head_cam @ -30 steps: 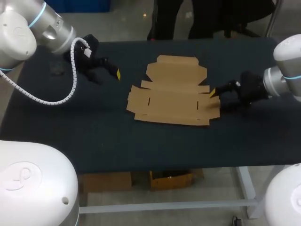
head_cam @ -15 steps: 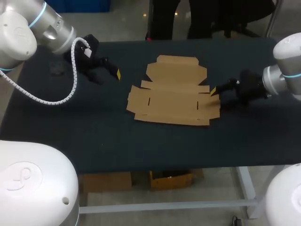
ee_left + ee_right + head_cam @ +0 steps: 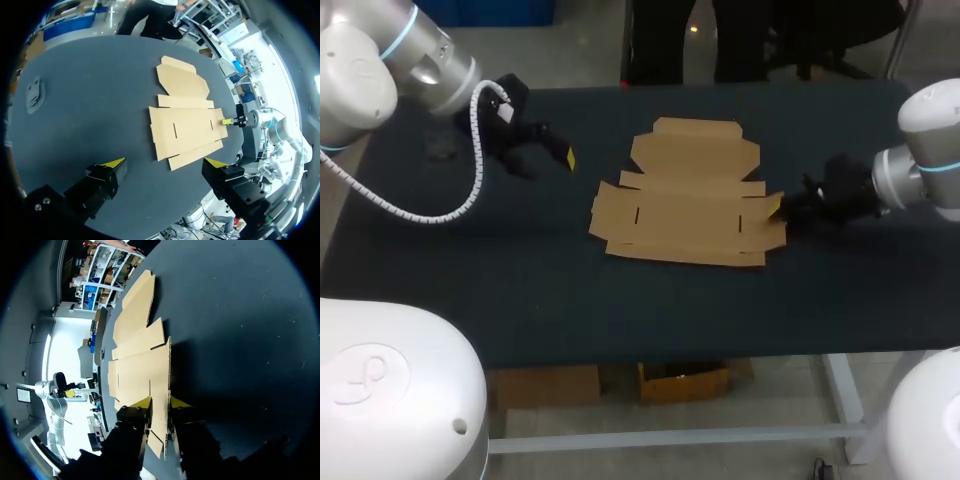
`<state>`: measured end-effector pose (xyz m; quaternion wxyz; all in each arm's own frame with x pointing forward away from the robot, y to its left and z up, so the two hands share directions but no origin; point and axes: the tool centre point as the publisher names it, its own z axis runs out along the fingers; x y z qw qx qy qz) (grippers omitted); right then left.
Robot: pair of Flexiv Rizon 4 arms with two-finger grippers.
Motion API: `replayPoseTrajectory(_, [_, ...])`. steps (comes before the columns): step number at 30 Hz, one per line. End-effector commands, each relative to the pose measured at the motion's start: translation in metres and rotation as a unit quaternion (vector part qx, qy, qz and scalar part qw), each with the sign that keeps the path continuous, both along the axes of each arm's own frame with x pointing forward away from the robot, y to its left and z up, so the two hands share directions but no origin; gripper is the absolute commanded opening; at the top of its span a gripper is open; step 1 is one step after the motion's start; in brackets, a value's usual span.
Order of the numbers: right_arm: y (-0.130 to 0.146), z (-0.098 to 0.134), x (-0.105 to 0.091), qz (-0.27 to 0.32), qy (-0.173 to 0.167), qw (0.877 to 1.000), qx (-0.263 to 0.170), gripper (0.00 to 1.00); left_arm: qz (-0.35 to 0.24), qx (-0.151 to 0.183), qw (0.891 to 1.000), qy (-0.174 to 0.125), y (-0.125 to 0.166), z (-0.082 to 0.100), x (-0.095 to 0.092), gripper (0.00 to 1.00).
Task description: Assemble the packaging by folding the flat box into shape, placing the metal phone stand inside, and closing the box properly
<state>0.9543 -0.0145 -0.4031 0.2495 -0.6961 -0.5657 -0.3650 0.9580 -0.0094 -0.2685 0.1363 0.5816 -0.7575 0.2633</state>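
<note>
Head view: the flat box looks light and bendy, so grab a side flap. My left fingers spread wide; my right fingers sit a little apart around its edge.

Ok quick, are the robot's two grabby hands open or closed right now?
Left gripper: open, holding nothing.
Right gripper: at the flat box's right edge; nearly shut; cannot tell if it is still closing.
</note>
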Motion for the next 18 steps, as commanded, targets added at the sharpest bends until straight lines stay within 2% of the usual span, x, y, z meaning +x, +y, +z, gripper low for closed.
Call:
replayPoseTrajectory(1, [0.000, 0.000, -0.003, 0.004, -0.003, 1.000, 0.009, 0.00, 0.002, 0.000, 1.000, 0.002, 0.002, 0.000, -0.001, 1.00])
replayPoseTrajectory(10, [0.004, 0.010, -0.021, 0.019, -0.013, 0.999, 0.027, 0.00, 0.004, 0.003, 1.000, 0.019, 0.002, -0.002, -0.013, 1.00])
replayPoseTrajectory(18, [0.007, 0.014, -0.035, 0.039, -0.025, 0.998, 0.031, 0.00, 0.063, -0.005, 0.998, 0.000, 0.008, 0.000, -0.026, 1.00])
